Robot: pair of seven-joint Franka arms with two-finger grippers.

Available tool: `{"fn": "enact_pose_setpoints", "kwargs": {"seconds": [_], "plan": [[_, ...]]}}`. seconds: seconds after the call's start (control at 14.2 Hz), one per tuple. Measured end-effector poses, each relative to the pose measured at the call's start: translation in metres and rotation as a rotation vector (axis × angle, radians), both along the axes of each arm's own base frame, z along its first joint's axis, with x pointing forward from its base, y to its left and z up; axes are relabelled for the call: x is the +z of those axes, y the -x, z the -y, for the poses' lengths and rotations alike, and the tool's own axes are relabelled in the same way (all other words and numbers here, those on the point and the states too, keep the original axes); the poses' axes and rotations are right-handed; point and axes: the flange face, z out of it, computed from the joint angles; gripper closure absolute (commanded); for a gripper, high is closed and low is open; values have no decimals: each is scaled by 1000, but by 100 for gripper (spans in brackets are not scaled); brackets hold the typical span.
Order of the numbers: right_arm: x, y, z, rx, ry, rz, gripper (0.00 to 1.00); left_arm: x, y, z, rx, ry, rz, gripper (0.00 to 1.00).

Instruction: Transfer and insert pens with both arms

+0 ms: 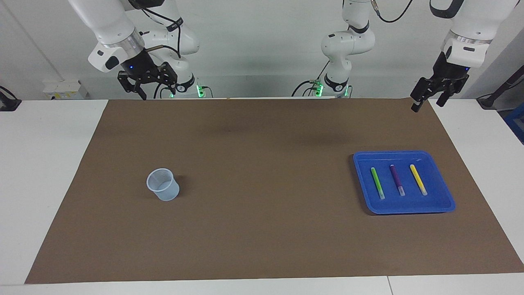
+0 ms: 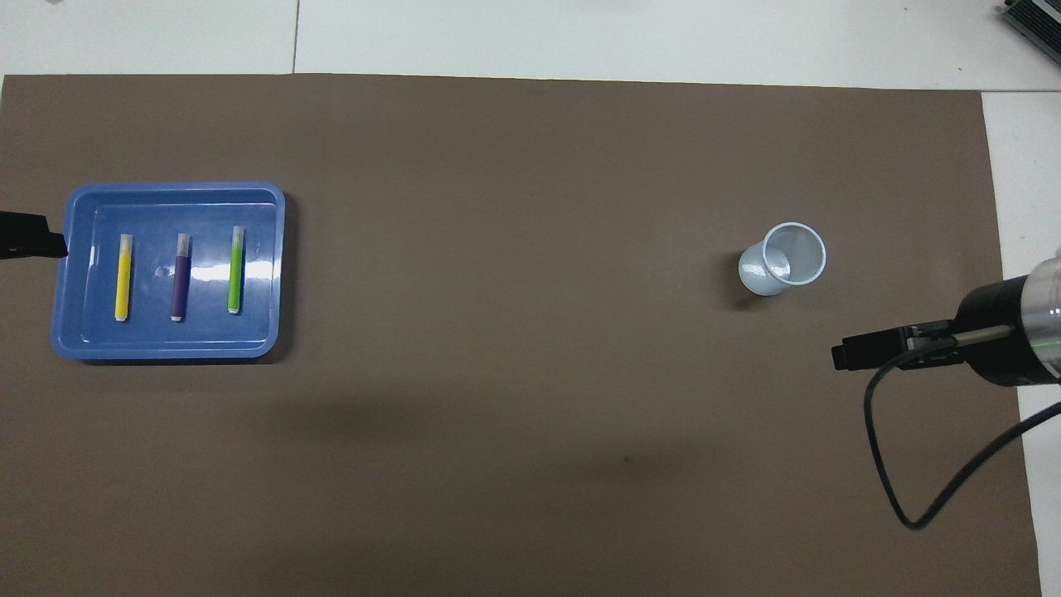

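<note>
Three pens lie side by side in a blue tray toward the left arm's end: green, purple and yellow. A translucent cup stands upright toward the right arm's end. My left gripper hangs open and empty over the mat's corner at the robots' edge, apart from the tray. My right gripper is open, empty, raised over the mat's edge at the robots' side of the cup.
A brown mat covers most of the white table. My two white arms with green-lit bases stand at the robots' edge. A black cable loops down from the right wrist.
</note>
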Motion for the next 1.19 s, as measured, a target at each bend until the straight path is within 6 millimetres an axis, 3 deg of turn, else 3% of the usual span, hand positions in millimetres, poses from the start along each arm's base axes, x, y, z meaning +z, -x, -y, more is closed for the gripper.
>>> {"fn": "enact_pose_setpoints", "kwargs": {"seconds": [0.21,0.49,0.98,1.19], "plan": [[0,3,-22,0,-30,-11,0,-2,2,-1,2,1,-20,0],[3,12,-78,-52,-25,-10,0,-2,18,-4,7,4,-103,0],[6,11,-79,-194,-91,-44,0,5,25,-6,12,3,-100,0],[8,10,-82,-242,-106,-45,0,-13,22,-8,16,3,-99,0]]}}
